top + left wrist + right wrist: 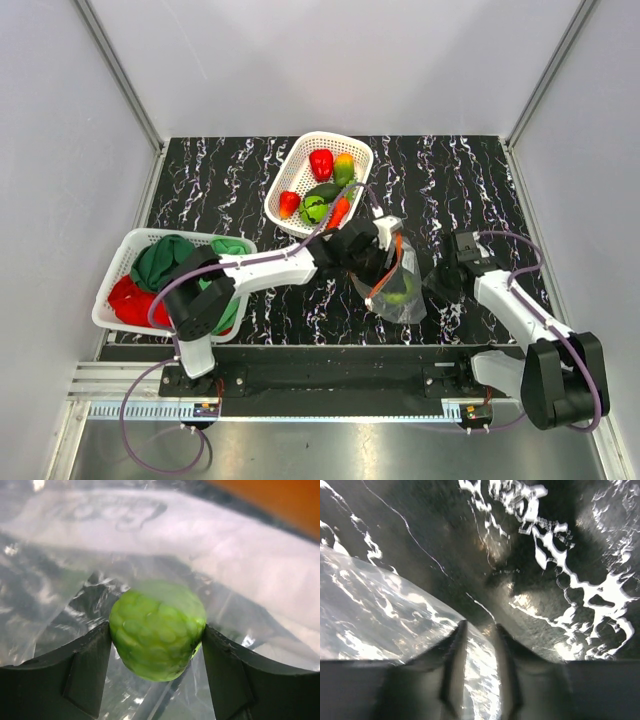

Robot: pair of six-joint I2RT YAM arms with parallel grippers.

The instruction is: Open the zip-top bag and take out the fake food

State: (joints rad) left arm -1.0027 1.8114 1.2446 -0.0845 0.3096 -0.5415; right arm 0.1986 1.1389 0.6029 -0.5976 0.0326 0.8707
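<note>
Left wrist view: the left gripper (156, 642) pinches a bumpy, round green fake food piece (157, 622) inside the clear crinkly zip-top bag (240, 565). The right gripper (481, 640) holds its fingers slightly apart around the bag's thin film, above the black marbled table (470, 540).

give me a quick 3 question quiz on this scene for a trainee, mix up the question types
1. True or false: the left gripper has its fingers on either side of a green bumpy ball inside the zip-top bag.
2. The red pepper lies in: A the zip-top bag; B the white mesh basket at the far middle; C the left gripper.
3. Fill in: the bag's zip strip is ___ in colour.
Key: 1 true; 2 B; 3 orange.
</note>
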